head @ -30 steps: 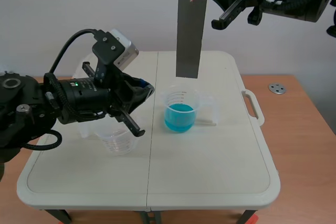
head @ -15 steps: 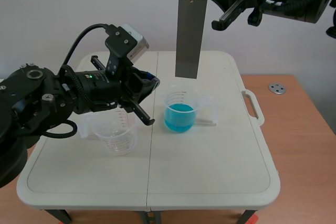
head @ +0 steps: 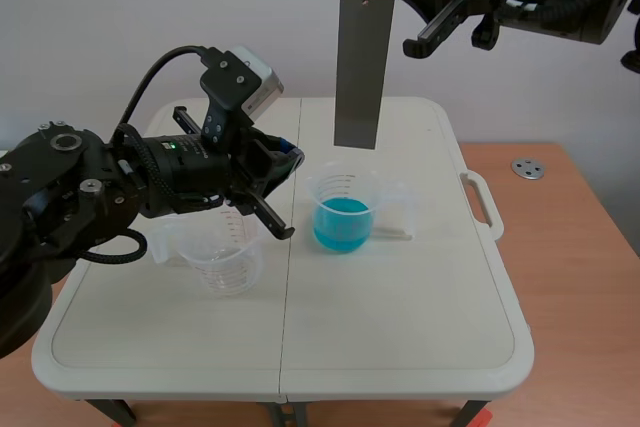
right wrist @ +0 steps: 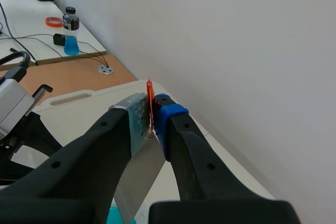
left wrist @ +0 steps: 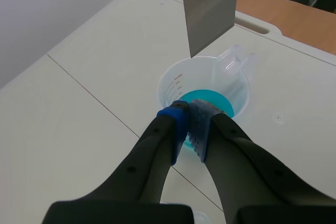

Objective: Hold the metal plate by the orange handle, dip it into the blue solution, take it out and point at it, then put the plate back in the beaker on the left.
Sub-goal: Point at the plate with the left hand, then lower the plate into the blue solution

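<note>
Pinches thin orange handle (right wrist: 149, 90) in right gripper (right wrist: 151, 116), hangs long grey metal plate (head: 360, 72) upright; aims pressed-together left gripper (left wrist: 188, 121) at its lower end, two o'clock.

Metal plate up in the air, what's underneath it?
A clear beaker of blue solution stands on the table below the metal plate, whose lower edge hangs above the rim. In the left wrist view the shut left gripper hides the beaker's near wall.
</note>
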You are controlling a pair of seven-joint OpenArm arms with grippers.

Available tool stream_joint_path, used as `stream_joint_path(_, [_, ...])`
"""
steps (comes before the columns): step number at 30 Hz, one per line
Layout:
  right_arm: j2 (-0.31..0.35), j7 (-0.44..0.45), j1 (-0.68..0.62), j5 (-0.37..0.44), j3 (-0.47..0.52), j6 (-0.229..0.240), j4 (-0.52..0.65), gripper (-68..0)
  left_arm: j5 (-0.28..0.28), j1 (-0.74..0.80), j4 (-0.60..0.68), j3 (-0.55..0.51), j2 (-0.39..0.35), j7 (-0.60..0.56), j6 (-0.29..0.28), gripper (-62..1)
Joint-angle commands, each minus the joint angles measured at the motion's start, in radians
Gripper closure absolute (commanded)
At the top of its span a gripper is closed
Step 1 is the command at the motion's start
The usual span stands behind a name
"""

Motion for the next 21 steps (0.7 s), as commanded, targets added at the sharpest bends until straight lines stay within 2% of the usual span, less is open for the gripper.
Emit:
stream_joint_path(1, [0.005,0.026,0.025,0.019,0.008,-0.002,0.003,-1.3,-0.006,-0.010,0.016,-0.001,0.003,-0.012,0.006,-1.2])
stream_joint_path(10, [0.005,0.026,0.025,0.019,0.008,-0.002,0.003,-1.3,-0.006,-0.005,0.016,-0.001,-0.003,-0.025,0.018,-1.2])
stream_joint_path(14, [0.005,0.026,0.025,0.019,0.008,-0.002,0.003,-1.3,-0.006,0.040,0.019,-0.001,-0.058,-0.127,0.111,-1.2])
stream_joint_path(21, [0.005,0.027,0.025,0.019,0.008,-0.002,0.003,-1.3,-0.022,0.215,0.068,-0.053,-0.234,-0.219,0.229,-1.2])
